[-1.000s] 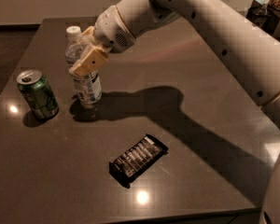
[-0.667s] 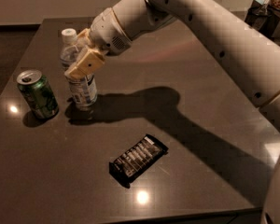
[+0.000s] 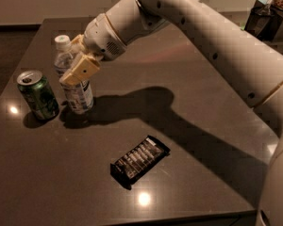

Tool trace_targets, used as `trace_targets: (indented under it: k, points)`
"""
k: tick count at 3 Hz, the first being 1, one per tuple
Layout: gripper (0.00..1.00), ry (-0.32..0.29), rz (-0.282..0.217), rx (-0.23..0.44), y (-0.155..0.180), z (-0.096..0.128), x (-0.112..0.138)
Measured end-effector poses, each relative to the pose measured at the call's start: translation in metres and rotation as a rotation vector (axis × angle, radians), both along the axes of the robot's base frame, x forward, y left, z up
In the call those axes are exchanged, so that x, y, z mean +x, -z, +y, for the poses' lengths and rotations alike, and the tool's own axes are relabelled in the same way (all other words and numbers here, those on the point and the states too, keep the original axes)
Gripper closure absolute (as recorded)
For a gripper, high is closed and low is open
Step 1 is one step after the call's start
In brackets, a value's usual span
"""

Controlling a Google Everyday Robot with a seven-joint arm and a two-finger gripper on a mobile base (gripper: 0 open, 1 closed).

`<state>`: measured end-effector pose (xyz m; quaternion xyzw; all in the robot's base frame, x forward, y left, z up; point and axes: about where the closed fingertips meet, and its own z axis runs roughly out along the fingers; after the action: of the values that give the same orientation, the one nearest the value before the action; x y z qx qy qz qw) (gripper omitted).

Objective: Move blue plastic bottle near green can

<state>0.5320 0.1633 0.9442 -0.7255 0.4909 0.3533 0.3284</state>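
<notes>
Gripper (image 3: 74,77) opens around blue plastic bottle (image 3: 62,60) beside green can (image 3: 38,98); label (image 3: 80,98) unreadable.

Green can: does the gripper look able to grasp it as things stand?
Probably not yet: the gripper is opening around the blue plastic bottle, which stands between it and the green can.

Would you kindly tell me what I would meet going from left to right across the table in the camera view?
green can → bottle, with the pincer opening around its middle → dark packet
</notes>
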Motion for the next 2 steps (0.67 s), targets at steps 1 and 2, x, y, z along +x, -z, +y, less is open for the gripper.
trace_targets:
  k: [1,2]
  points:
    - [0.28,-0.004,0.001,0.0,0.0005,0.0021,-0.0012]
    - [0.05,-0.008,0.001,-0.001,0.0008,0.004,-0.0023]
